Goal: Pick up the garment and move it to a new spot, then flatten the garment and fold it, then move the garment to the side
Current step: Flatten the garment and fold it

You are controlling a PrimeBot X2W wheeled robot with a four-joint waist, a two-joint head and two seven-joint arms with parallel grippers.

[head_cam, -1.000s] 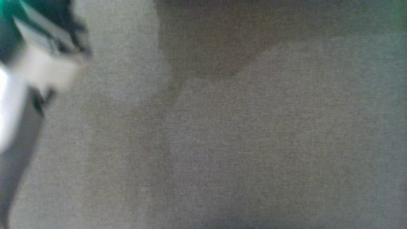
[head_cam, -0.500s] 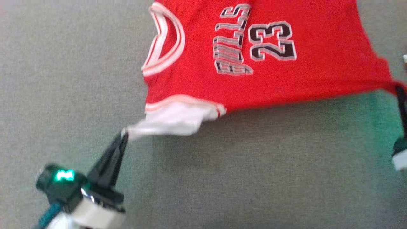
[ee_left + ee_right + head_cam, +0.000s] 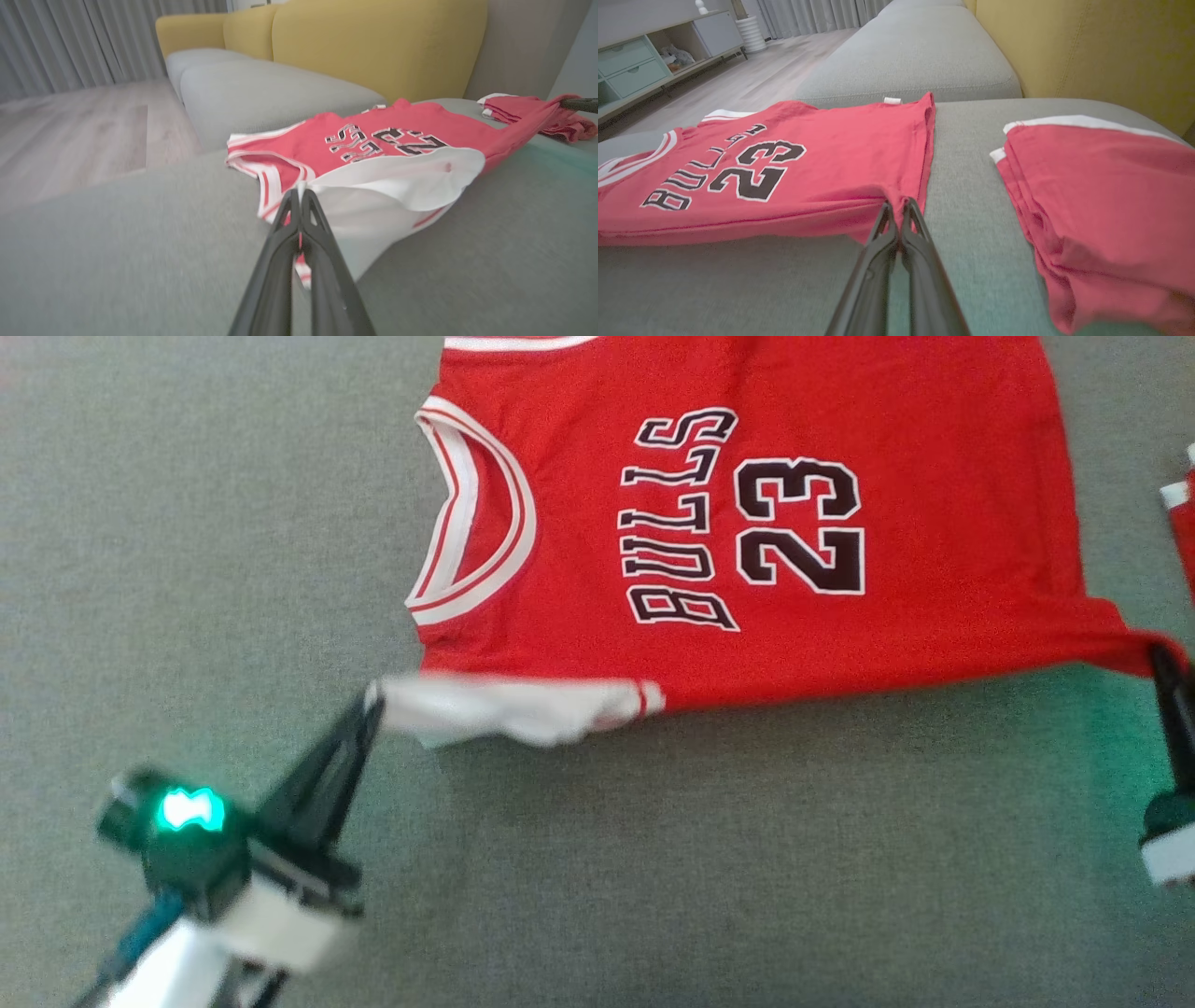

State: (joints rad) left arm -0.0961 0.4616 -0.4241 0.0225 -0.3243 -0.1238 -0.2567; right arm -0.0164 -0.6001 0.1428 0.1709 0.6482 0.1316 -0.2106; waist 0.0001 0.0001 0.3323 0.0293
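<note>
Now, sofa: one; grey seat, with three yellow back cushions counted in the left wrist view.
Jersey: one; red with white trim and "BULLS 23" in black. It lies spread front-up on the sofa seat. Its near edge is lifted and pulled taut between the two grippers.
Second garment: one; red with a white edge, folded in layers. It sits on the same seat just beside the jersey's hem, with a strip of grey between them.
Grippers: two, each with its fingers pinched together on cloth.
Left gripper: clamped on the white flap at the jersey's near shoulder corner.
Right gripper: clamped on the jersey's near hem corner.
Change, one second back: the head view was blurred grey cushion and a smeared arm at upper left. The arms have swung down and back since, and the jersey is now in frame.
Change, half a second back: the white flap was bunched thicker and now lies drawn flatter. The lettering is sharp now and was blurred then. Both grippers hold the same corners.
</note>
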